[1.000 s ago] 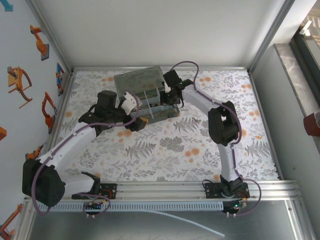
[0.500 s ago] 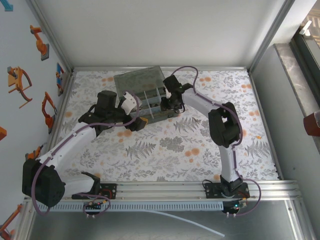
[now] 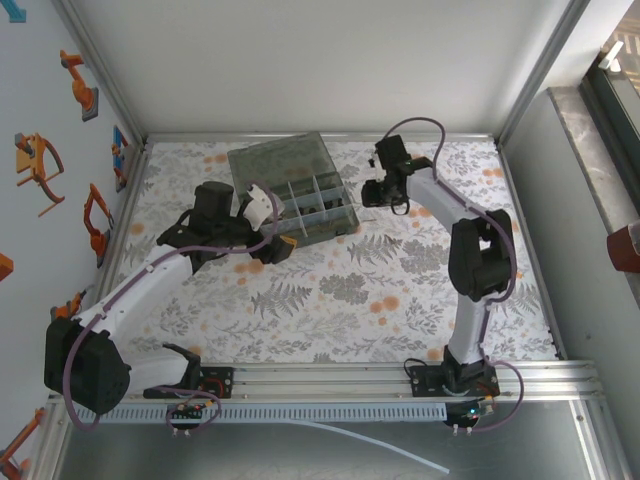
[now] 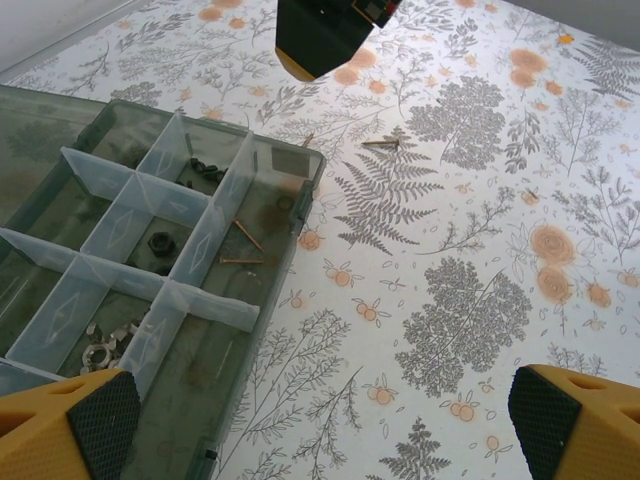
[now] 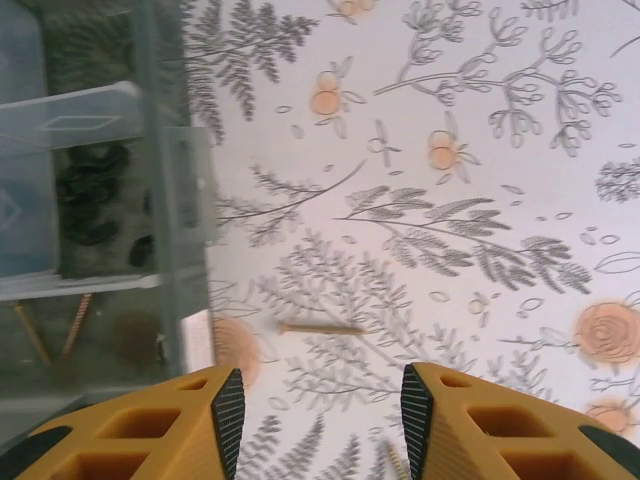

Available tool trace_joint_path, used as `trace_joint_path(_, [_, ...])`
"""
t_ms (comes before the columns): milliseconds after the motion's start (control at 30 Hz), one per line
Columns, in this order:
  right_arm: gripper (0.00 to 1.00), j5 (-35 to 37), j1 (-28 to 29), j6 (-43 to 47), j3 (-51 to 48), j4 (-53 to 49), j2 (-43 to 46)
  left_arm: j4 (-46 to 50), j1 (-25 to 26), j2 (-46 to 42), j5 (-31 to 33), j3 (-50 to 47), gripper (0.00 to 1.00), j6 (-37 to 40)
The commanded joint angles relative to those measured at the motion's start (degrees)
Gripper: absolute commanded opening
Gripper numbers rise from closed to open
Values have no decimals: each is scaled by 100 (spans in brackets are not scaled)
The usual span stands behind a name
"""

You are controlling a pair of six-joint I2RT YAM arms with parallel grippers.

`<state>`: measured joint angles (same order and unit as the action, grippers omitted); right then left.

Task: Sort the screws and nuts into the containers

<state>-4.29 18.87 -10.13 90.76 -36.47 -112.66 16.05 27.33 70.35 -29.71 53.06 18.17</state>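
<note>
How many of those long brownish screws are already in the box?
2: one screw and another lie close together in one edge compartment of the box; more may be hidden.

I am looking down on a flat tabletop covered in white cloth printed with grey ferns and orange blossoms (image 3: 330, 290), and soft, even light is falling across it with hardly any shadow. A plain white back panel (image 3: 320, 60) is rising behind it, framed by slanting silver aluminium posts (image 3: 98, 65). On my left a pale side wall (image 3: 35, 100) is carrying several orange and blue plastic shapes (image 3: 96, 238). Silver slotted aluminium rails (image 3: 320, 375) are running along the near edge. To the right a grey speckled stone-like ledge (image 3: 590, 150) is leading up to what may be a dark-framed window (image 3: 620, 70), though that corner is showing me too little.
</note>
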Motion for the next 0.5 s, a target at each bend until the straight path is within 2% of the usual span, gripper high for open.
trace_joint_path(0, [45,-982,-210,1012,298,-11,-517,-67,-18,-54,-259,-94,97,27])
trace_joint_path(233, [48,-1826,-305,941,1383,-326,-1671,-50,-21,11,-256,-108,97,45])
trace_joint_path(367, [48,-1886,-310,798,1356,-350,-1828,-42,-17,25,-279,-94,97,46])
trace_joint_path(467, [47,-1930,-312,694,933,-313,-1674,-41,-19,19,-310,-81,97,30])
